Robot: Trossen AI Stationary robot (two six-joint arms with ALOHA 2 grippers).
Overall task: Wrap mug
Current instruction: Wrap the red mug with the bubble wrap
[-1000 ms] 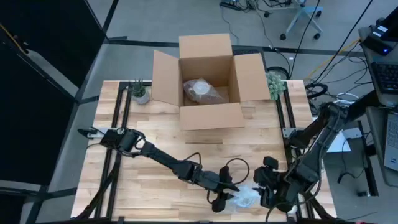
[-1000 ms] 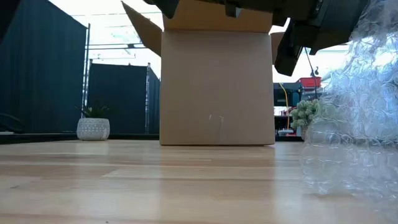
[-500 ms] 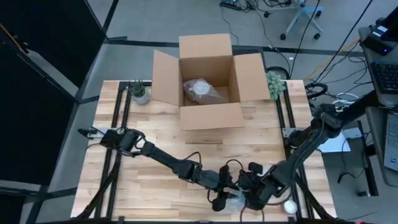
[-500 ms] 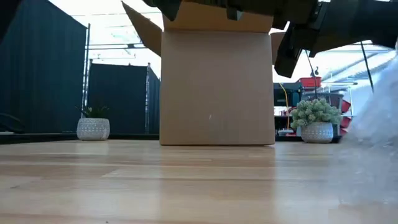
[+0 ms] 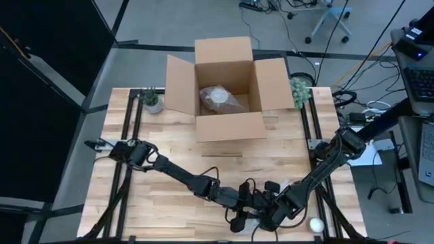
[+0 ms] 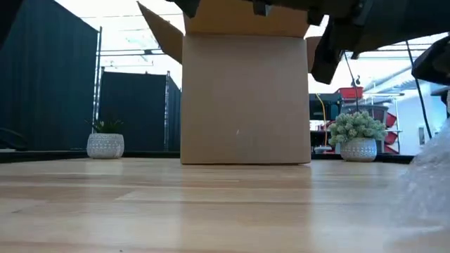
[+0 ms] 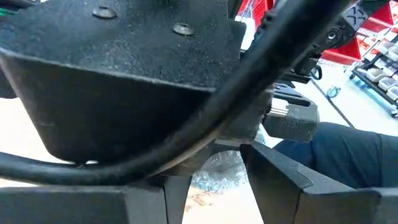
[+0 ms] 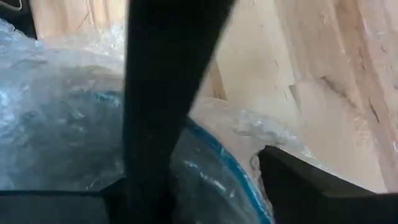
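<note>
The mug shows only as a blue rim (image 8: pixel 214 163) inside clear bubble wrap (image 8: pixel 68 118), near the table's front edge. In the high view both grippers hide the bundle. My left gripper (image 5: pixel 239 218) reaches in from the left, with bubble wrap (image 7: pixel 216 178) in the narrow gap between its fingers. My right gripper (image 5: pixel 271 211) hangs right over the bundle, its fingers standing apart on either side of the wrapped mug. The low view shows only a corner of the wrap (image 6: pixel 430 193). My left gripper has bubble wrap (image 7: pixel 208 182) between its two fingers, close to the table top. My right arm's body fills most of the left wrist view, so which part of the sheet it has does not show. Whether my right gripper's fingers (image 8: pixel 311 180) touch the wrap, I cannot tell.
An open cardboard box (image 5: pixel 227 91) with a wrapped bundle (image 5: pixel 220 98) inside stands at the far middle. One small potted plant (image 5: pixel 152 100) stands left of it, another (image 5: pixel 300 90) right. A small white round thing (image 5: pixel 315 224) lies at the front right.
My right gripper has gone toward the table's left along the near edge, ending over the wrapped bundle next to my left gripper. The white round thing has come into sight behind it. In the low view the wrap has drawn back to the picture's right edge.
</note>
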